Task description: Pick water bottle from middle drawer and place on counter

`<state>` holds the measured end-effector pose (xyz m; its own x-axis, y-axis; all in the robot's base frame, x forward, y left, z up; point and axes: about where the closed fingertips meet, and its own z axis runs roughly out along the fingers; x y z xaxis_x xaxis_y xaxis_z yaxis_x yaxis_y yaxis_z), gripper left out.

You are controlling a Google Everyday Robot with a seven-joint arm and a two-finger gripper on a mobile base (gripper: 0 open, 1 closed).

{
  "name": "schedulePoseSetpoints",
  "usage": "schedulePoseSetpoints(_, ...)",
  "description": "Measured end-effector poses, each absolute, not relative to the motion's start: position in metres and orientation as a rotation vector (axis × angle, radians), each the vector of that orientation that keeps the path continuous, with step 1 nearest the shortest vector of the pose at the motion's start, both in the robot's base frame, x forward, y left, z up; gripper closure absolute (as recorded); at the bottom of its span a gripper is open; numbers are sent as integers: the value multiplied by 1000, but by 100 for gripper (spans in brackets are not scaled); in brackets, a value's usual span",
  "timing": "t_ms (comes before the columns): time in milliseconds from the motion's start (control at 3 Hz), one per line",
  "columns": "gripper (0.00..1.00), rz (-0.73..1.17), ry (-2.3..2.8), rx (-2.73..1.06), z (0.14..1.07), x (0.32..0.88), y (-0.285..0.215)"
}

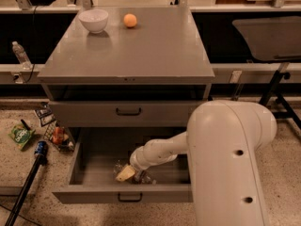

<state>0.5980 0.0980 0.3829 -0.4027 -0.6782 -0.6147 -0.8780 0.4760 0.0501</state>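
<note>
Currently holding gripper (128, 174) inside shallow metal drawer (99, 160) below glossy grey counter (141, 51), by crinkled clear bottle (144, 177); grip impossible to tell.

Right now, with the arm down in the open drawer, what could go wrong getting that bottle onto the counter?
The gripper is low in the middle drawer, over the water bottle, which is mostly hidden beneath it; a poor hold could let the crinkled plastic slip. Lifting out, the bottle or arm might clip the drawer's front wall or the overhanging edge of the counter. The bowl and orange sit at its far end; placing there could knock them.
</note>
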Motion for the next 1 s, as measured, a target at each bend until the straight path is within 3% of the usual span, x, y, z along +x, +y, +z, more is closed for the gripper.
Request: schedulePoseSetpoints(1000, 72, 445, 2218, -1306, 369, 590, 93)
